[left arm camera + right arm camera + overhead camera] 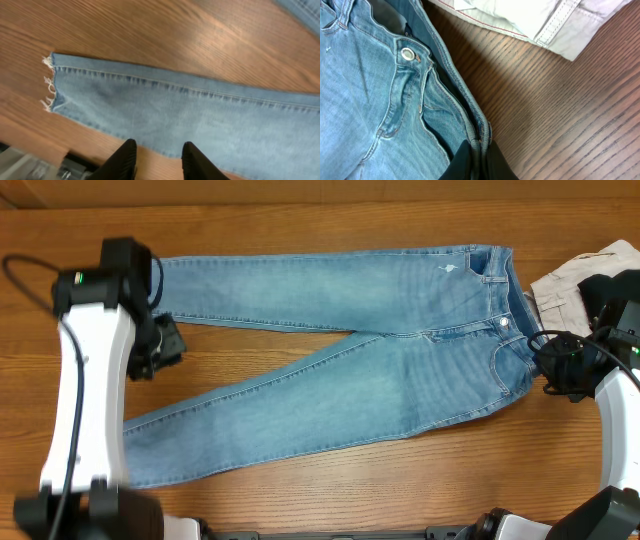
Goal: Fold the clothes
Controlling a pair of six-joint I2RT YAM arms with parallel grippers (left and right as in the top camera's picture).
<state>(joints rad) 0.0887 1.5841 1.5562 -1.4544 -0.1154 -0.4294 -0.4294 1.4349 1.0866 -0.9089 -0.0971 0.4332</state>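
A pair of long light-blue denim jeans (380, 370) lies spread flat across the brown wooden desk (300, 230), waistband towards the robot's right and the two legs splayed apart towards its left. The left claw (158, 147) hangs high over the near edge of one leg, a little way in from that leg's frayed hem (48, 85); its two black fingers stand apart, with flat denim and a strip of bare wood showing in the gap between them and nothing gripped. At the other end, the right claw (477, 160) is clamped together on the jeans' waistband (465, 107), the doubled rim of denim running straight in between the pinched fingers, on the side of the fly away from the silver metal button (407, 54). An off-white stitched cotton garment (570, 280) lies on the desk just beyond the waistband, near the right claw but apart from it, with bare wood between it and the denim.
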